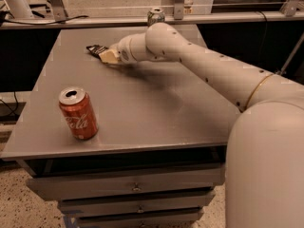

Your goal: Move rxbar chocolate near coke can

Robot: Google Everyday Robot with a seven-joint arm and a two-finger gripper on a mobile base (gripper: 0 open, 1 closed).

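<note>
The red coke can (78,113) stands upright near the table's front left. The rxbar chocolate (96,49), a flat black bar, lies on the grey table (156,108) at the far left, partly covered by my gripper. My gripper (108,55) is at the bar's right end, low over the table, with its cream-coloured fingers (110,56) on or around that end. My white arm reaches in from the right.
A silver-green can (156,16) stands at the table's far edge behind my arm. Drawers (128,186) sit under the table front. Metal frames and cables are beyond the far edge.
</note>
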